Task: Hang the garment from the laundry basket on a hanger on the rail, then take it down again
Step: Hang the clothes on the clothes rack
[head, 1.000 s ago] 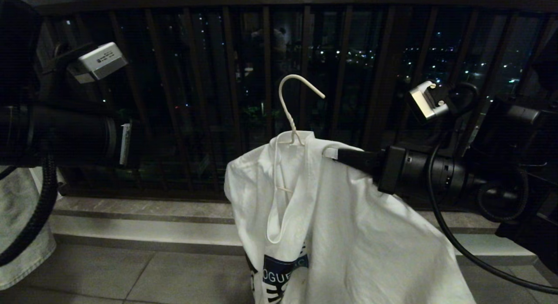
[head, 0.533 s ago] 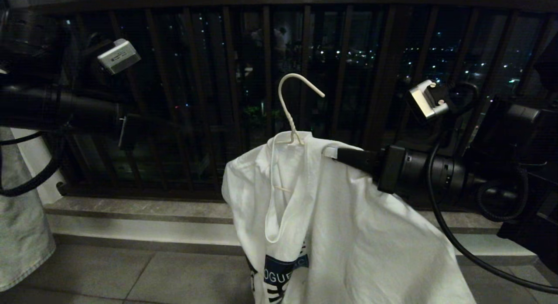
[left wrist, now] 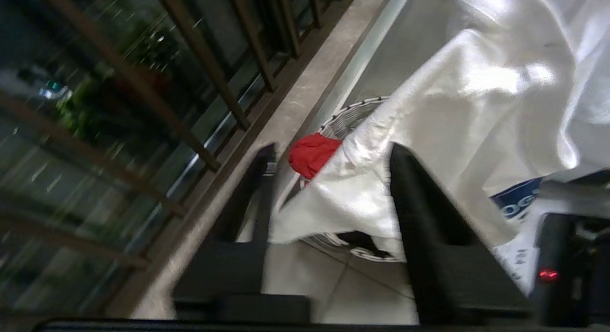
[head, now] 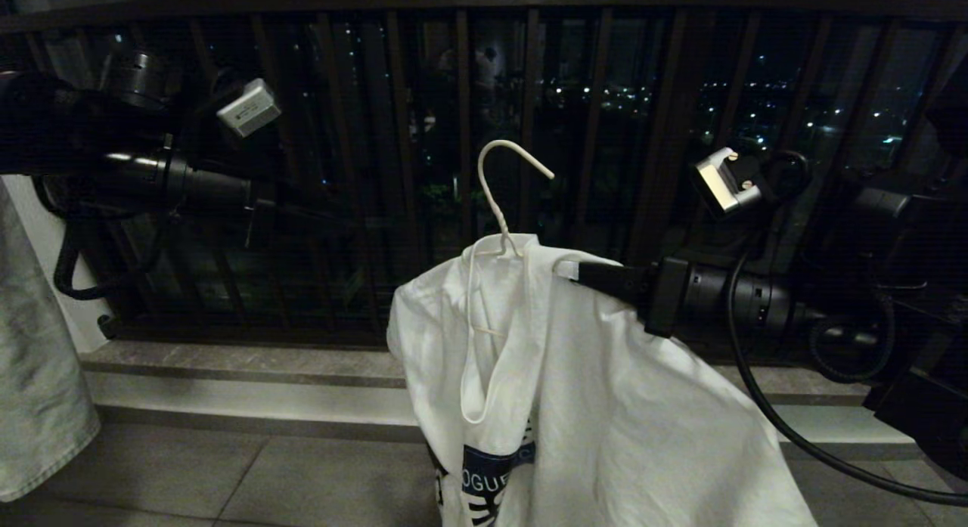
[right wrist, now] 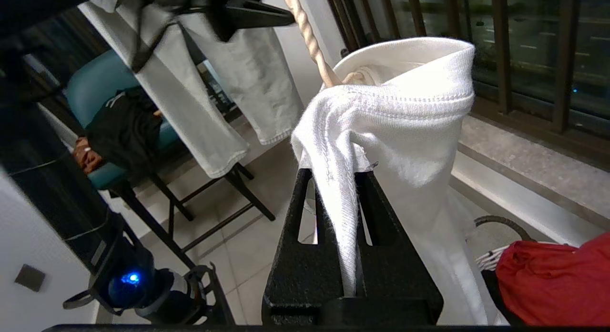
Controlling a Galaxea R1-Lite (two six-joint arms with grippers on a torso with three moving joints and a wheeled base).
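The garment (head: 605, 406), a white T-shirt with a blue logo, hangs on the cream wire hanger (head: 495, 187), whose hook stands free in front of the window bars. My right gripper (head: 569, 268) comes in from the right and is shut on the shirt's collar; the collar band runs between its fingers (right wrist: 305, 217). My left gripper (left wrist: 333, 151) is up at the left, apart from the shirt, open and holding nothing. Past it, low down, shows the laundry basket (left wrist: 352, 114), partly covered by the shirt. The rail is out of view.
A red cloth (right wrist: 557, 279) lies in the basket. The dark barred window railing (head: 461, 96) and a stone ledge (head: 227, 361) run behind. A pale denim piece (head: 38, 361) hangs at the far left. A teal chair (right wrist: 88, 84) with a black garment stands aside.
My left arm has risen and swung right towards the shirt, and its jaws have opened. The right gripper, hanger and shirt have barely shifted.
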